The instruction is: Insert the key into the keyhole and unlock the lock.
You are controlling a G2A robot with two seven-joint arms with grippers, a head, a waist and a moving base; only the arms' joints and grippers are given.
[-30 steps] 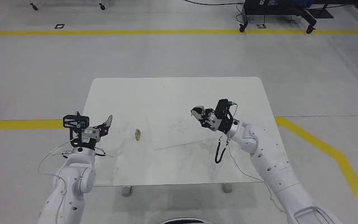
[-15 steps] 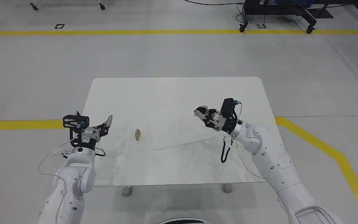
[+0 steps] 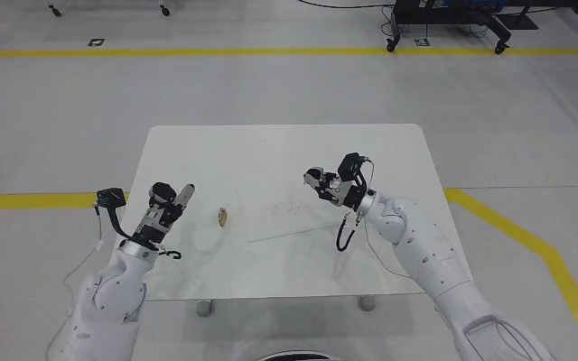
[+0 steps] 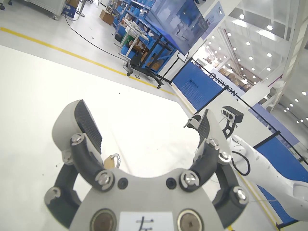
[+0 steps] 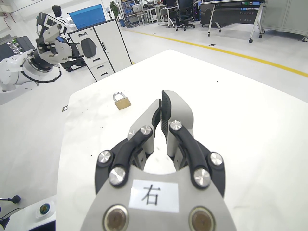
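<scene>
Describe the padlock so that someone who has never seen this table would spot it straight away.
Start at the white table, on the side nearer the left gripper. Lying there, untouched, is the padlock: a brass body with a silver shackle, the lone golden spot on the white surface.

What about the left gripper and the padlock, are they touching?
Apart. The top view shows a strip of bare table between the left gripper and the padlock.

the lock (image 3: 222,216) lies on the desk (image 3: 271,153), left of frame centre, between the left hand (image 3: 177,192) and the right hand (image 3: 312,175), nearer the left.
</scene>
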